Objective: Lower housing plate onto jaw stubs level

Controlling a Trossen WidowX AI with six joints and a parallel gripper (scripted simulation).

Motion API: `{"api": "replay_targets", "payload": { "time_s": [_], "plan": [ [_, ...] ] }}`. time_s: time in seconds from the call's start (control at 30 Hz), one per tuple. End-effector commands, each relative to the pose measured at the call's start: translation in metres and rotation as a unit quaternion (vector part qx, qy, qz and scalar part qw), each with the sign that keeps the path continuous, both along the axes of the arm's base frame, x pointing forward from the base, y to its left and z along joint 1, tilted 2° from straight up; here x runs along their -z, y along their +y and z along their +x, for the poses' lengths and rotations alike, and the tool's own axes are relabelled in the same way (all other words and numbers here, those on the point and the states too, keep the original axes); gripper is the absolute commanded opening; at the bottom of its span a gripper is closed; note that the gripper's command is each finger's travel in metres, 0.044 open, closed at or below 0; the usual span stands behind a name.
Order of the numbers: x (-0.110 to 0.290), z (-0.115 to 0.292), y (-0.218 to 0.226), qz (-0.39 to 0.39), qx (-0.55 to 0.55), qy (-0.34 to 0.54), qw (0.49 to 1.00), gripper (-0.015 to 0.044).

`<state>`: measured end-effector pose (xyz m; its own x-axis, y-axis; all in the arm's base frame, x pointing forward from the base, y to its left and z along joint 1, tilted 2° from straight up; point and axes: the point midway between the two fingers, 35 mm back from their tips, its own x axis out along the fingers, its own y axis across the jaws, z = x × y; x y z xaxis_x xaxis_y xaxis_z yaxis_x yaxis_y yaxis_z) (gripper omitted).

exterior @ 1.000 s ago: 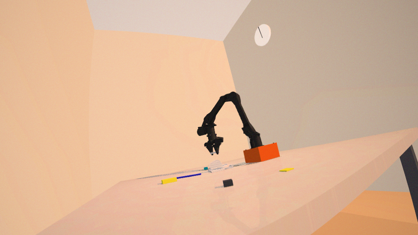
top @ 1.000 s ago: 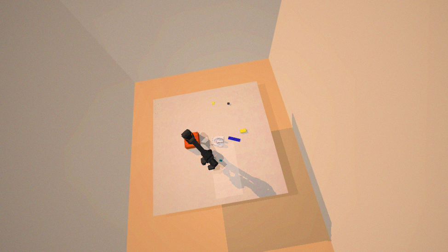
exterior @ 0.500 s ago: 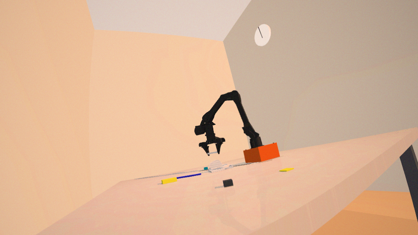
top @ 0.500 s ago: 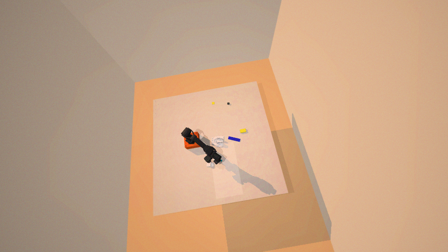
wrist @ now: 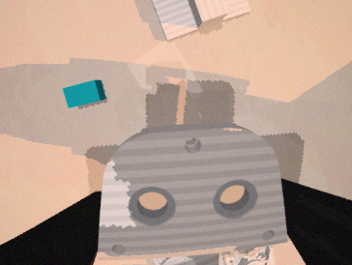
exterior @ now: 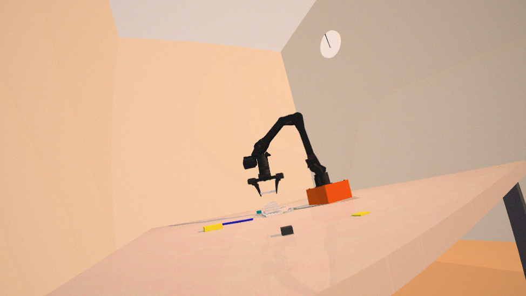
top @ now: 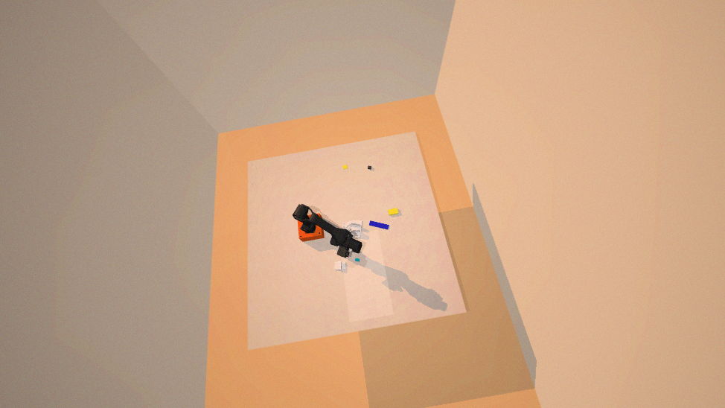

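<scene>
My gripper is shut on the housing plate, a grey ribbed plate with a rounded edge and two large round holes. One finger is at each side of the plate, which looks roughly level and hangs clear above the table. The white base with the jaws stands on the table below and beside the plate; only a sliver of it shows at the bottom of the wrist view. The jaw stubs are too small to make out. In the top view the arm hides the plate.
A white block and a teal block lie near the gripper. A blue bar, a yellow block, a black cube and a flat yellow piece lie farther off.
</scene>
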<state>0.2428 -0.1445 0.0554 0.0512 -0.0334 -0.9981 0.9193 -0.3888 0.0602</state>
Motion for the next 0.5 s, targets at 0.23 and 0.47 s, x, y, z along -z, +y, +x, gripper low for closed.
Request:
{"api": "replay_targets", "payload": {
  "time_s": [0.23,0.47],
  "plan": [
    [0.003,0.005,0.032,-0.008,-0.187,0.010,0.982,0.0351],
    [0.004,0.007,0.052,-0.012,-0.303,0.013,0.953,0.0351]
  ]
}}
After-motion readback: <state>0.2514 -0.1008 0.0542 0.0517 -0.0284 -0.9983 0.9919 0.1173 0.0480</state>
